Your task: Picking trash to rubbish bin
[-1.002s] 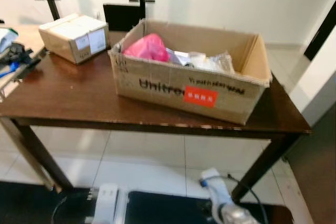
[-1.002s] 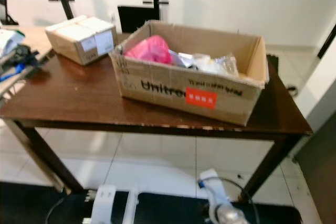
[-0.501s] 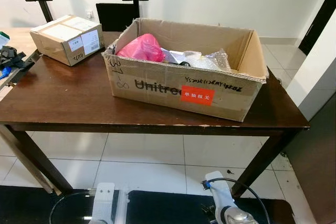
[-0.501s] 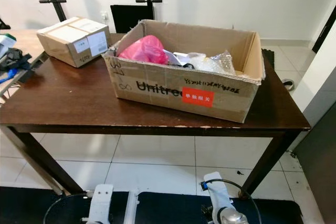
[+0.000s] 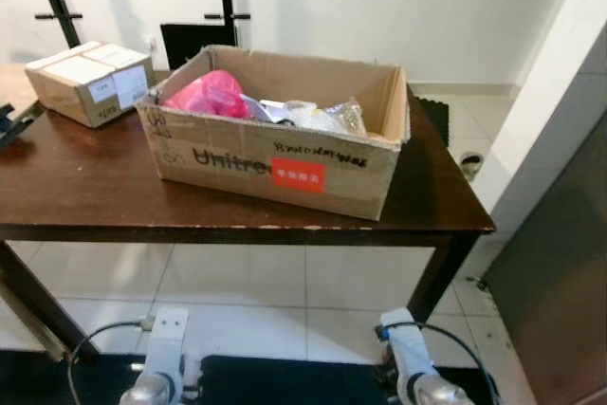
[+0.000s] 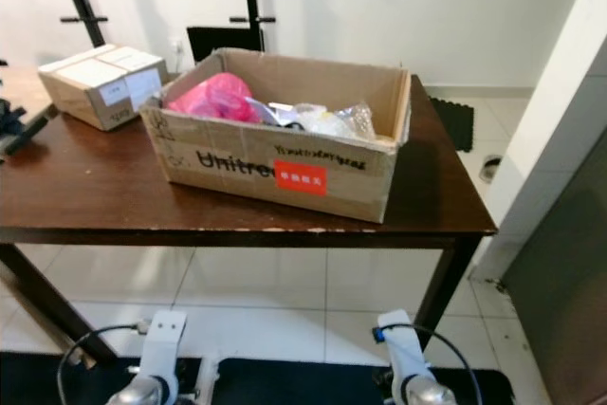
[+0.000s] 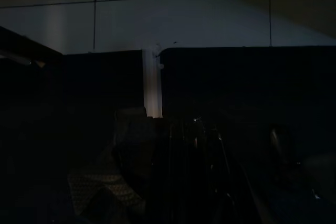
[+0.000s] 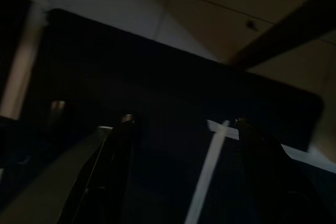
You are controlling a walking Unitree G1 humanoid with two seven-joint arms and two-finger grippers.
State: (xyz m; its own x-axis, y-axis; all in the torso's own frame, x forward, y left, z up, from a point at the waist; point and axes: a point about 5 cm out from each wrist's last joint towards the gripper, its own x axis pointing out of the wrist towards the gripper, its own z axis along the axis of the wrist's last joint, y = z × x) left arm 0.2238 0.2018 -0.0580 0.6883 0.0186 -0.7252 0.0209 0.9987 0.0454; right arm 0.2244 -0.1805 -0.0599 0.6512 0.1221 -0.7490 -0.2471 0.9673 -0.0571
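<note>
Approach step, I judge: both arms hang low, the right claw (image 8: 181,129) spread and empty, the left claw's state untellable, trash still in the cardboard box (image 5: 285,166) on the tabletop (image 5: 95,198); next, reach in.

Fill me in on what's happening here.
The robot stands before a dark wooden table with both arms hanging low, handling nothing. The right gripper is open over the dark floor mat. On the table sits an open cardboard box holding a pink bag and clear plastic wrapping, with a smaller sealed box beside it.
</note>
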